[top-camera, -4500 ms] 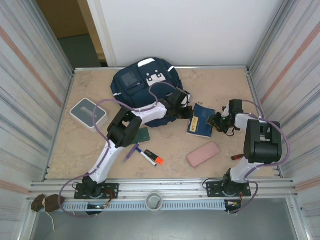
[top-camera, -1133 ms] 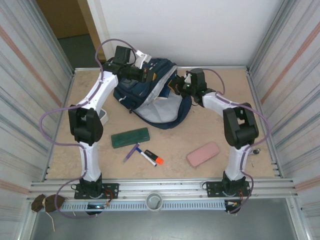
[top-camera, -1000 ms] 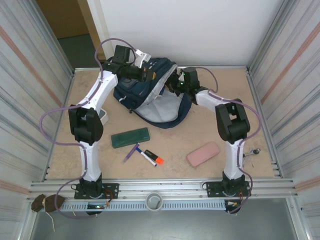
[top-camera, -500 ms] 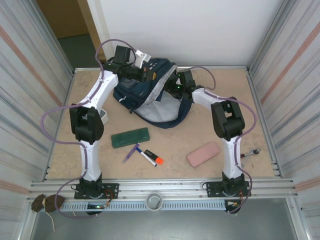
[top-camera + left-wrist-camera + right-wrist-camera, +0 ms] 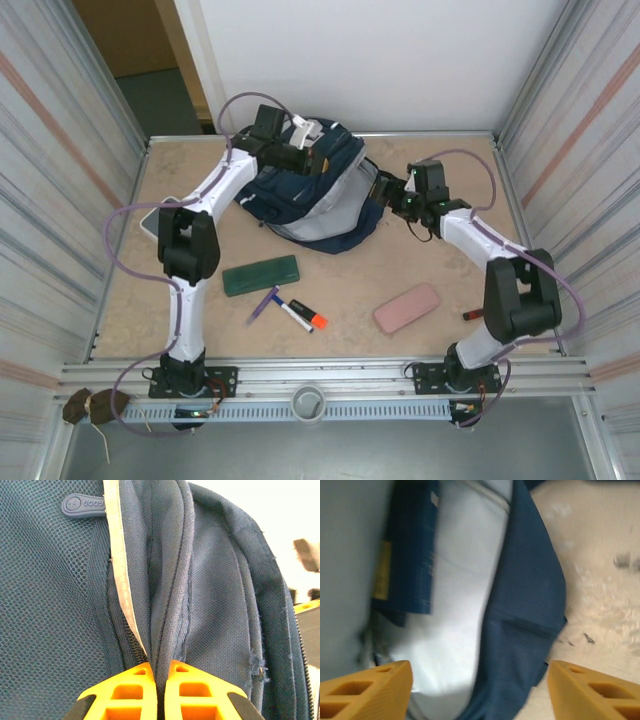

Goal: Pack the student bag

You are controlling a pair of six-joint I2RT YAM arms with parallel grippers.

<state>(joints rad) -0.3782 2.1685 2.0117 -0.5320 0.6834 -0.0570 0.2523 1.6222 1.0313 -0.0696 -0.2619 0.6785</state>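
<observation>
A tan table (image 5: pixel 360 270) carries a large navy backpack (image 5: pixel 280 195) at 12 o'clock by the far wall, its mouth gaping toward 5 o'clock over pale lining. The left gripper (image 5: pixel 159 672), pressed together, pinches a fold of fabric at the backpack's upper rim, while the right gripper (image 5: pixel 480 685) hangs spread and empty at the backpack's 3 o'clock, facing a dark-blue booklet (image 5: pixel 407 545) inside. If that thin pinch slips, the flap would likely drop shut, leaving the green case (image 5: pixel 260 275), pink case (image 5: pixel 407 307) and marker (image 5: pixel 303 314) at 6 o'clock with no way in.
</observation>
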